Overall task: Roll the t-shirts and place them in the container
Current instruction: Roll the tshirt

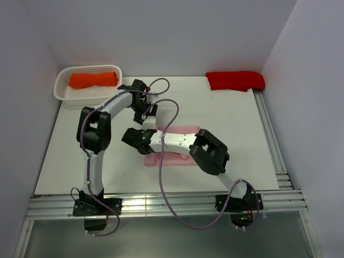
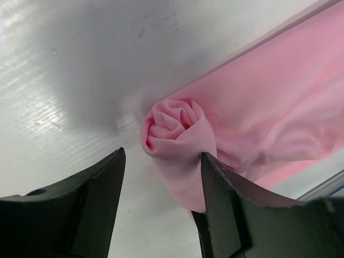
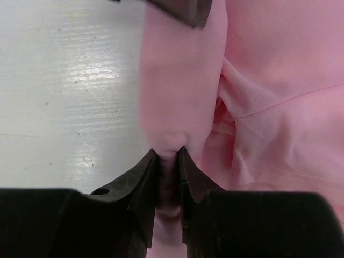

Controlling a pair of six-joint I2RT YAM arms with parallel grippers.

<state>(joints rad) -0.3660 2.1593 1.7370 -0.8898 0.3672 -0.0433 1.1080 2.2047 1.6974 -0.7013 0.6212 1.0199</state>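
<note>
On my left arm [image 1: 94, 129] the jaws stand spread, one on each side of the rolled end of the pink t-shirt [image 2: 177, 129]. Its spiral faces the wrist camera, and the jaw on the right of that view lies against the cloth. On my right arm [image 1: 177, 141] the jaws are pinching a fold at the shirt's edge. The shirt lies mid-surface [image 1: 231, 134], partly under that arm. An orange bundle [image 1: 92, 79] sits in the white basket [image 1: 60, 92] far left; a red bundle [image 1: 235, 80] lies far right.
</note>
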